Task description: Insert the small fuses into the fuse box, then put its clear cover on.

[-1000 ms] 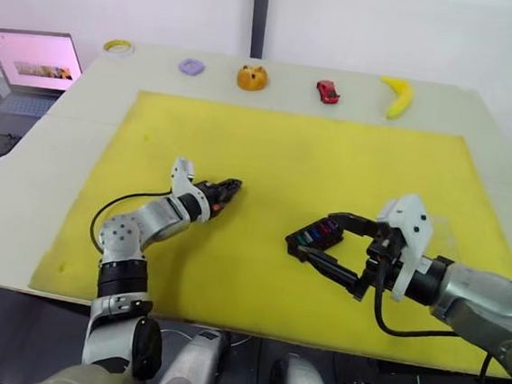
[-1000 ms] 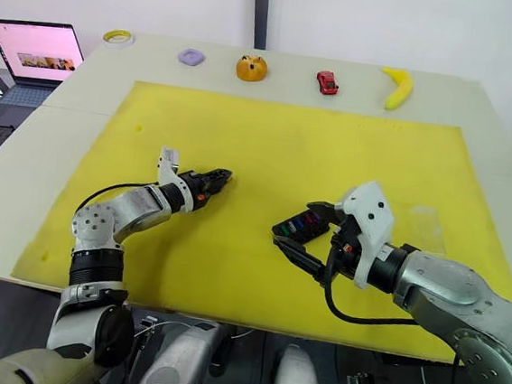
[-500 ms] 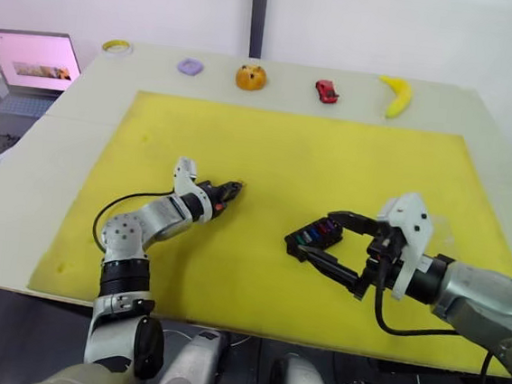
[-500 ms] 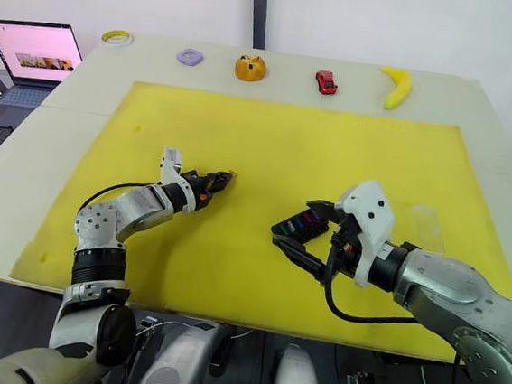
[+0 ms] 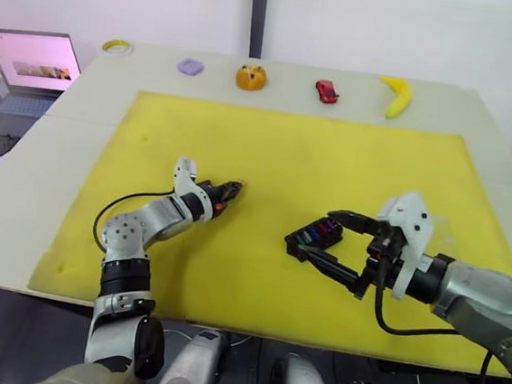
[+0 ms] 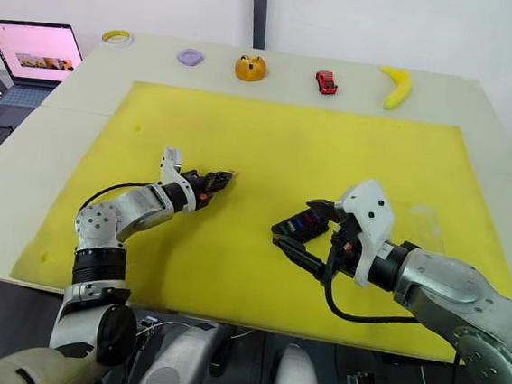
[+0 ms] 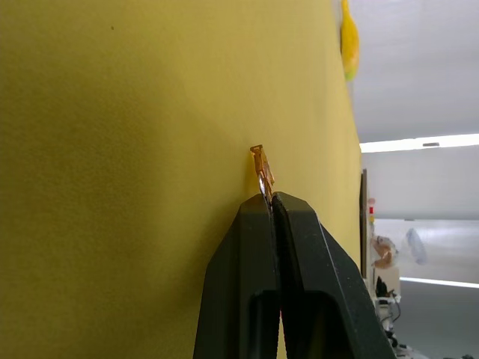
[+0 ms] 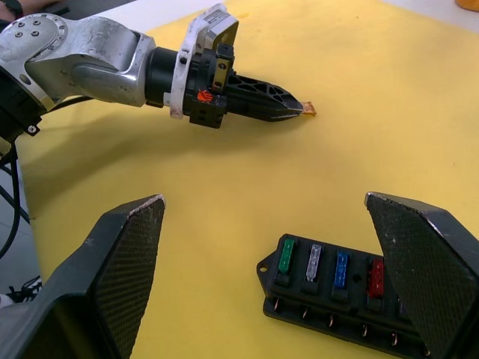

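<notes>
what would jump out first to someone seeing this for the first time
Probably the bright yellow mat covering the table, with the two arms reaching in over it. The left gripper pinches a tiny orange-brown fuse at its tips, and the right gripper stands wide open around a black fuse box already holding several coloured fuses.

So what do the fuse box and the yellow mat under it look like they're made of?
The fuse box looks like moulded black plastic, hard-edged with a slight sheen on its slots. The yellow mat looks like soft matte foam: no glare, and a thick edge shows at the front, though it could be rubber.
</notes>
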Controlling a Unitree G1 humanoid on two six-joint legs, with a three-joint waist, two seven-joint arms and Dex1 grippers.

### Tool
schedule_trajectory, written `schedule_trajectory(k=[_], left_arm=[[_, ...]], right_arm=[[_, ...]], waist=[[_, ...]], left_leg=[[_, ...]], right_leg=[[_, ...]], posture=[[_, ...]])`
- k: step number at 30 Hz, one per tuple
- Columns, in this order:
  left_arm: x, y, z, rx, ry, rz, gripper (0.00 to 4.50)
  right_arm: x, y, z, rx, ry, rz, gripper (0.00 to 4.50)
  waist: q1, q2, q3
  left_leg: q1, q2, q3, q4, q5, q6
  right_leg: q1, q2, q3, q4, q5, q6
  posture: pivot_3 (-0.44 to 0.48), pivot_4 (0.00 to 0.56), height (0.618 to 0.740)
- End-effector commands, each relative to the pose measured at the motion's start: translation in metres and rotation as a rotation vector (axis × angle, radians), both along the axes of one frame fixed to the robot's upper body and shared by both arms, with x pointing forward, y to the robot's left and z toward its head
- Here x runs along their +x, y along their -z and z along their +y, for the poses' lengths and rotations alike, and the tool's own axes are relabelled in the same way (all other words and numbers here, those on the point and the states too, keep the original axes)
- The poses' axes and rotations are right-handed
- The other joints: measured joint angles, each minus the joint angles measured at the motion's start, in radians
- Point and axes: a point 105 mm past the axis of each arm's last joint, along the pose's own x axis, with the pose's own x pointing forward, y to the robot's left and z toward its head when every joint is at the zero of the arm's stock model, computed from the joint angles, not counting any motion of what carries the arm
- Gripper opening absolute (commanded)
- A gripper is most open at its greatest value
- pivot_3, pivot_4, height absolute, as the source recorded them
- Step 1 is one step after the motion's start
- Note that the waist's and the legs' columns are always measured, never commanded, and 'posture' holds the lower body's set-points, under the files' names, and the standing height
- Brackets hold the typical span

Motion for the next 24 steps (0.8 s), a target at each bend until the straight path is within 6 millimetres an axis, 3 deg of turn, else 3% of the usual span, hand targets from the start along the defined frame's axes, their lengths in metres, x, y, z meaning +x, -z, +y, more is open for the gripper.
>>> schedule_trajectory(k=[1, 9, 19, 24], left_arm=[[-0.005, 0.005, -0.003, -0.009, 0.022, 0.006, 0.14], [-0.013, -0.029, 0.000, -0.045, 0.095, -0.149, 0.14], [-0.015, -0.018, 0.010, 0.031, 0.099, -0.107, 0.14], [-0.010, -0.011, 0.029, 0.068, 0.053, -0.053, 0.14]], right_arm=[[0.002, -0.014, -0.003, 0.013, 0.011, -0.066, 4.50], [0.011, -0.020, -0.007, 0.144, 0.065, -0.021, 4.50], [0.015, -0.017, -0.003, 0.159, 0.076, -0.017, 4.50], [0.015, -0.016, -0.003, 0.159, 0.079, -0.019, 4.50]], waist=[[-0.001, 0.000, 0.000], [-0.003, -0.001, 0.001], [-0.005, -0.002, 0.001], [-0.017, -0.002, 0.001]], left_leg=[[0.000, 0.000, 0.000, 0.000, 0.000, 0.000], [-0.007, 0.000, 0.000, 0.000, 0.001, 0.002], [-0.011, 0.001, 0.000, 0.000, 0.002, 0.003], [-0.011, 0.001, 0.000, 0.000, 0.002, 0.003]], right_leg=[[0.000, 0.000, 0.000, 0.000, 0.000, 0.000], [-0.007, 0.000, 0.000, 0.000, 0.000, 0.001], [-0.011, 0.001, 0.000, 0.001, 0.001, 0.001], [-0.011, 0.001, 0.000, 0.001, 0.001, 0.001]], posture=[[0.000, 0.150, 0.735], [0.000, 0.150, 0.735], [0.000, 0.150, 0.735], [0.000, 0.150, 0.735]])
